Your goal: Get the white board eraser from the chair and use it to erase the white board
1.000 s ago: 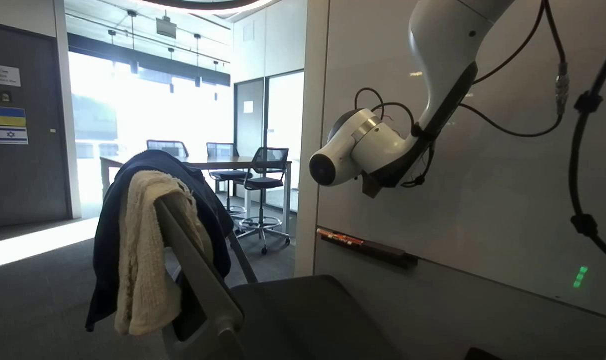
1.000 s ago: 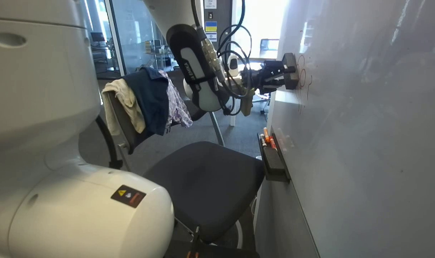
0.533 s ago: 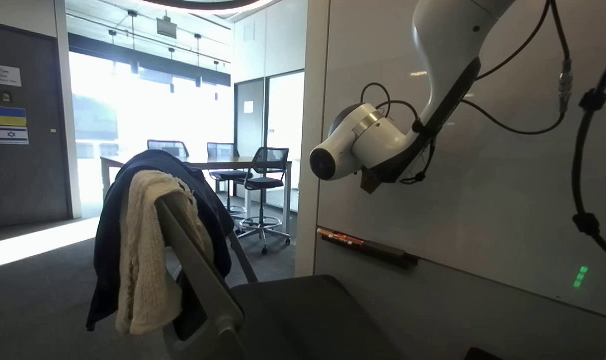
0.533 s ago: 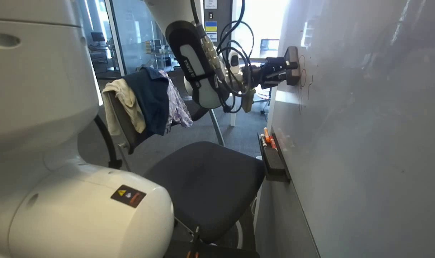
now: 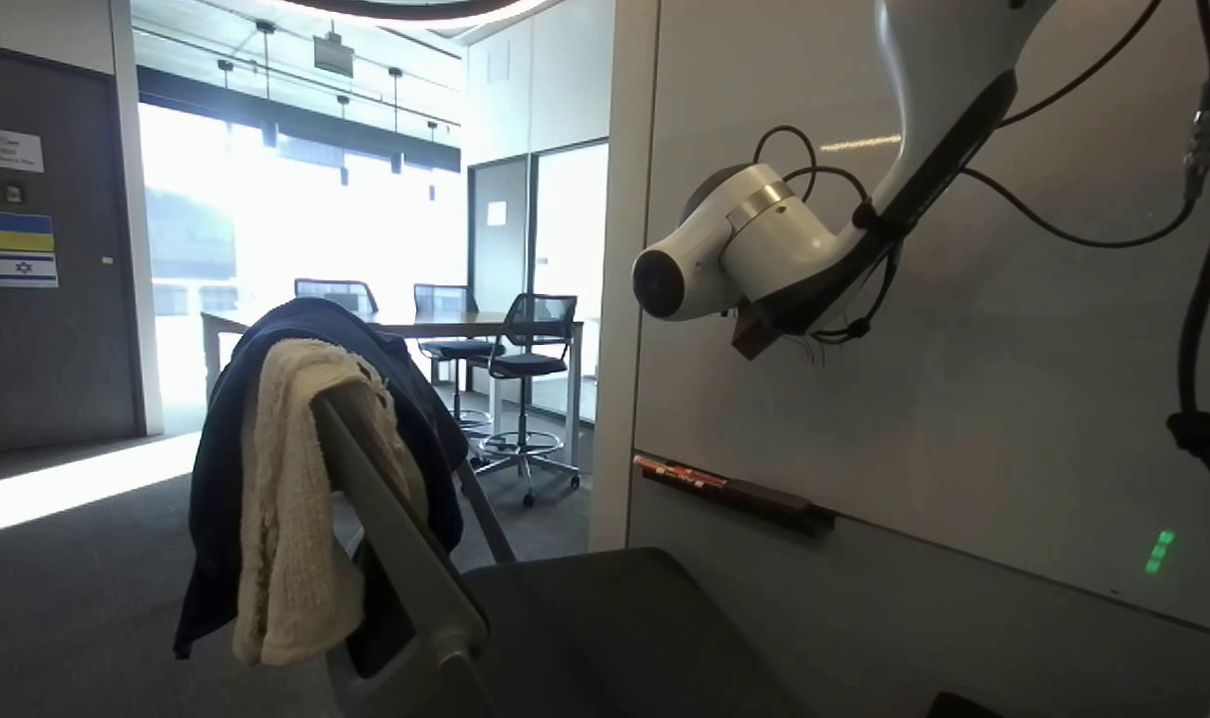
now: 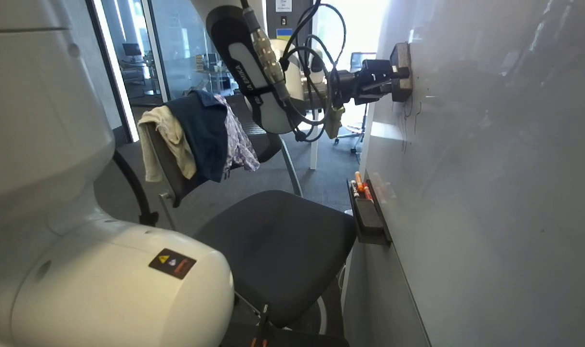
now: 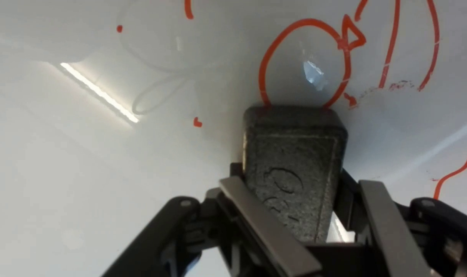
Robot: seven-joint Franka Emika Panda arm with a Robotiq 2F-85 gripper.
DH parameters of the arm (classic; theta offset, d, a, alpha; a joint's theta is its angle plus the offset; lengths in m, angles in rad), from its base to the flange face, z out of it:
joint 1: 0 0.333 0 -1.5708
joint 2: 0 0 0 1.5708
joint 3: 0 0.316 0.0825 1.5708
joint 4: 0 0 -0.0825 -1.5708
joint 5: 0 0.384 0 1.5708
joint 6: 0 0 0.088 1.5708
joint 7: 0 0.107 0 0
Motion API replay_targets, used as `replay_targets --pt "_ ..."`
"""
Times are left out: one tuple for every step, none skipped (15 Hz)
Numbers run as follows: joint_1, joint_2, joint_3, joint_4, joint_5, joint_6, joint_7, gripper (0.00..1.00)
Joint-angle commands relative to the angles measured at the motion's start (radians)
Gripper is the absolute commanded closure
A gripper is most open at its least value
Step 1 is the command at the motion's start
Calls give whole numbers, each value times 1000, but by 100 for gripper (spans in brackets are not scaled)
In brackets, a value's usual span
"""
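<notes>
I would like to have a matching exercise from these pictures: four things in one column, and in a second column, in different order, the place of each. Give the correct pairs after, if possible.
Column one
1. white board eraser
2. red scribbles
3. cream garment
4. blue-and-yellow flag

Column two
A. draped over the back of the dark chair
B. drawn on the white board
C. fixed to the dark door
D. held by the gripper

Right pairs: 1-D; 2-B; 3-A; 4-C
</notes>
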Motion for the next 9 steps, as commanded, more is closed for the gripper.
replay_targets --pt "-68 26 -78 15 -32 18 61 69" --pt "-68 38 -78 16 -39 16 62 69" --pt "-67 52 -78 16 -37 14 63 69" --pt "-67 59 -78 16 -33 11 59 69" --pt "-65 66 -76 16 -23 1 62 69" --pt "-64 71 -75 16 -13 -8 65 69" --pt "-64 74 -76 16 -2 5 56 69" --pt "-63 81 -75 14 8 5 44 69" --pt "-62 88 -73 8 16 2 40 69"
